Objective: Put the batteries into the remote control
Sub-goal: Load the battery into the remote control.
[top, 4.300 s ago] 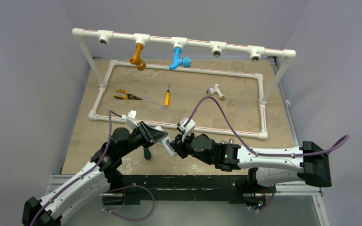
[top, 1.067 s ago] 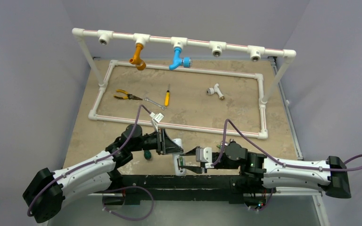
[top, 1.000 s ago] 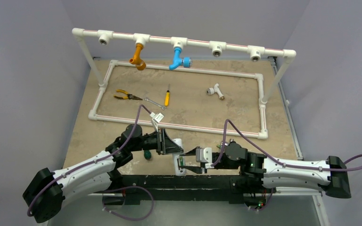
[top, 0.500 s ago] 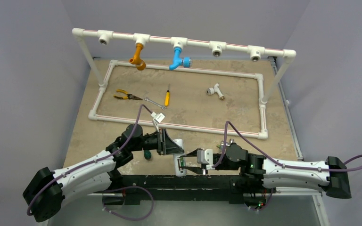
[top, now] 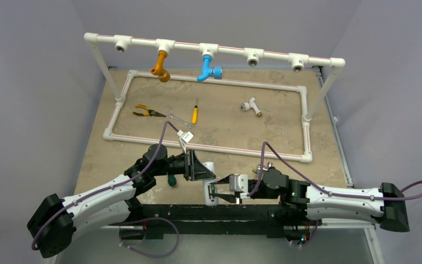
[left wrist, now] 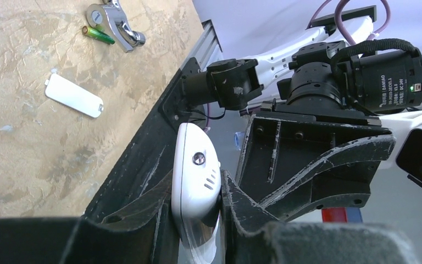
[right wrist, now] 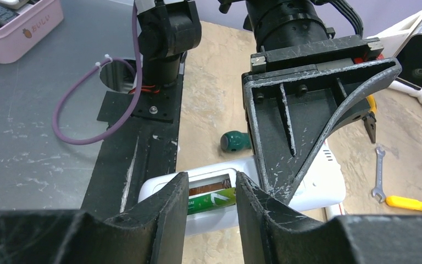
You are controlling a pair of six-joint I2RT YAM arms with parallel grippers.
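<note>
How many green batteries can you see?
2. One battery lies in the remote control's open recess; a second battery lies on the table beside a shiny metal part. More may be hidden behind the arms.

Soft, even light falls from above in the top view. The mottled tan tabletop is bright, with only faint shadows beside the white plastic pipe frame, and everything there is sharp though small. The left wrist view is harsher. The lavender wall is washed out, the slim white plastic remote control carries a glossy sheen, and the dark fingers of the left gripper blur along the bottom edge. In the right wrist view the dark fingers of the right gripper are likewise soft, and the grey metal sheet gleams dully.
</note>
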